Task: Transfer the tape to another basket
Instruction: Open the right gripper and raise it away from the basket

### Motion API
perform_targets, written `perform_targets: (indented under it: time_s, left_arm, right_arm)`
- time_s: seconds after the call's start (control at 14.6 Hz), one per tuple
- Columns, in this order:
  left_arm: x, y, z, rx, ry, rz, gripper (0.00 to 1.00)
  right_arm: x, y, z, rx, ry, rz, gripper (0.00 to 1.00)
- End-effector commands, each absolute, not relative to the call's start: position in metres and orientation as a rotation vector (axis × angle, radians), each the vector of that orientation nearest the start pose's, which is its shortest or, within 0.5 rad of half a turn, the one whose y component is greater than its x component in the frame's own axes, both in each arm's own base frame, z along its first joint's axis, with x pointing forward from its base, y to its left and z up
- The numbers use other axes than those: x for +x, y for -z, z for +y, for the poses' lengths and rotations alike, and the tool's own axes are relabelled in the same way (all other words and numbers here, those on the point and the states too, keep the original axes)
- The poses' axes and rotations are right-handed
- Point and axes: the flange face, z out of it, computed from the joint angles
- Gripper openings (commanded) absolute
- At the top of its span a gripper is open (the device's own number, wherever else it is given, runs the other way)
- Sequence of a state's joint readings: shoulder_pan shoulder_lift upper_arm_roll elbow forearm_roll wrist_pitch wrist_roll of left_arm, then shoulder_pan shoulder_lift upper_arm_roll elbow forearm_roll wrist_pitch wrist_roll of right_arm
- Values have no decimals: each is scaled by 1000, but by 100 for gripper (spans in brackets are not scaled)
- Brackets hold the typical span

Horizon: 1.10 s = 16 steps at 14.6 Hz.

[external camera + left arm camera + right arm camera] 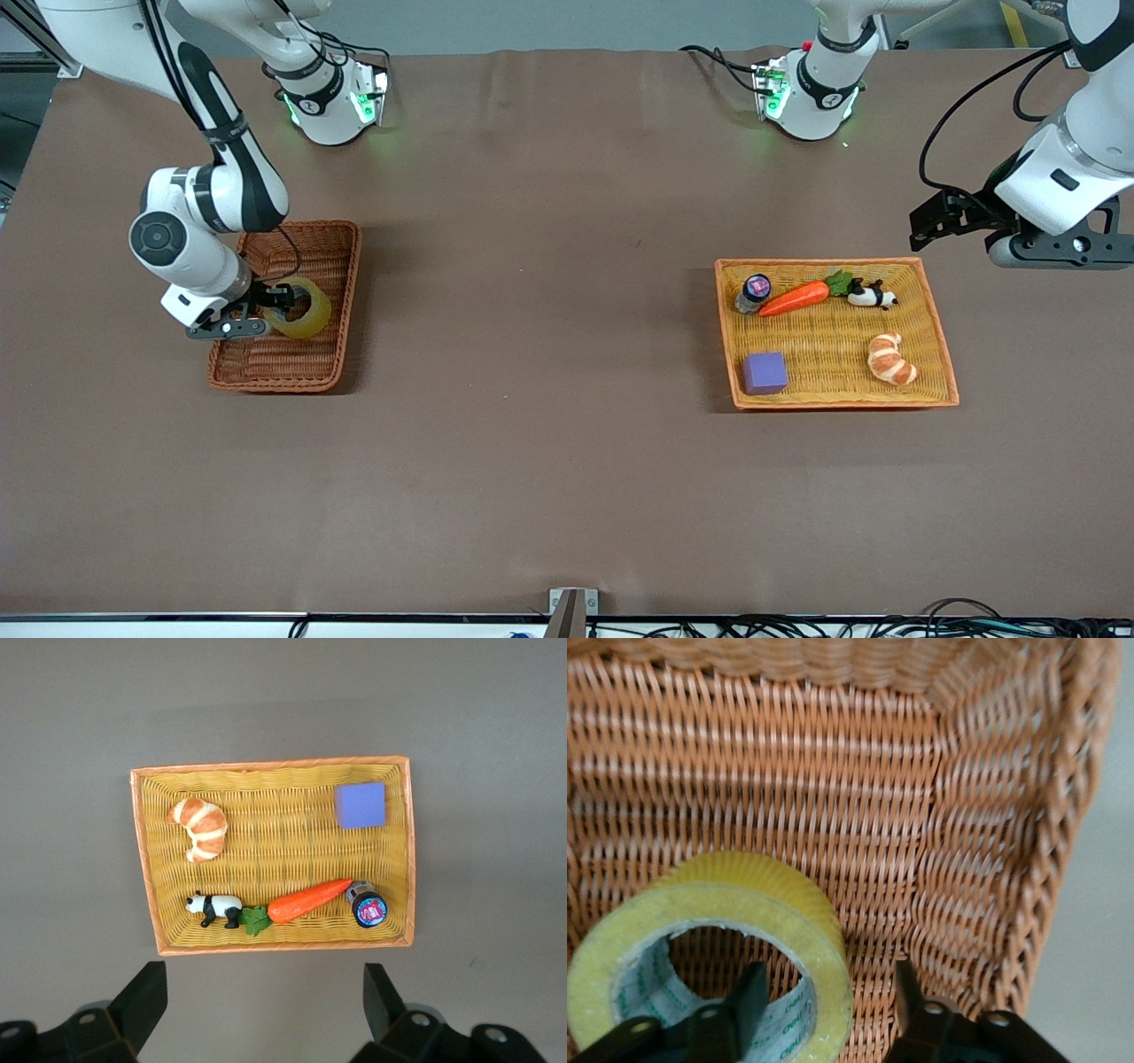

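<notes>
The tape [301, 310], a yellowish roll with a grey core, sits tilted inside the dark reddish-brown basket [310, 244] toward the right arm's end of the table. My right gripper [276, 301] is down in that basket. In the right wrist view the right gripper [830, 979] is open and straddles the wall of the tape [744, 890]: one finger is inside the core, the other outside with a gap to the roll. The basket's woven floor [833, 771] fills that view. My left gripper [930, 229] is open and empty, up over the table beside the orange-yellow tray.
The orange-yellow tray [939, 346] holds a carrot [793, 299], a panda figure [873, 295], a croissant [890, 359], a purple cube [765, 372] and a small bottle [753, 292]. The left wrist view shows the tray [146, 868] beyond the left gripper [264, 1010].
</notes>
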<state>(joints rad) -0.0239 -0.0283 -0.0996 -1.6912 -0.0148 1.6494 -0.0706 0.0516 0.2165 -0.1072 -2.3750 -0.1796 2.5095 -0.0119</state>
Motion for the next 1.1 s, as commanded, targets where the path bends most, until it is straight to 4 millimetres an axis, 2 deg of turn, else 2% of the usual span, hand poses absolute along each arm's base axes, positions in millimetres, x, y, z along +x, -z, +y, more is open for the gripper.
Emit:
perform_targets:
  time_s: [0.0, 0.14, 0.27, 0.62, 0.75, 0.89, 1.03]
  left_arm:
    - [548, -588, -70, -3160, -18, 79, 98]
    - [548, -589, -76, -3159, -15, 94, 98]
    - [548, -586, -75, -3142, -20, 89, 98]
    - [552, -579, -72, -3136, -38, 80, 98]
    - [552, -580, -72, -3136, -36, 77, 98]
    - [552, -579, -71, -3136, -38, 77, 98]
    - [553, -580, -69, -3135, -35, 73, 98]
  right_arm:
    - [523, -308, -23, -3251, -22, -166, 100]
    - [546, -375, -20, -3209, 4, -78, 100]
    - [569, -446, -25, -3176, -16, -20, 100]
    - [575, -570, -38, -3183, -54, 28, 100]
    - [569, -604, -46, -3177, -54, 55, 100]
    - [560, -621, -46, -3170, -27, 61, 100]
    - [557, -624, -47, -3168, -19, 64, 100]
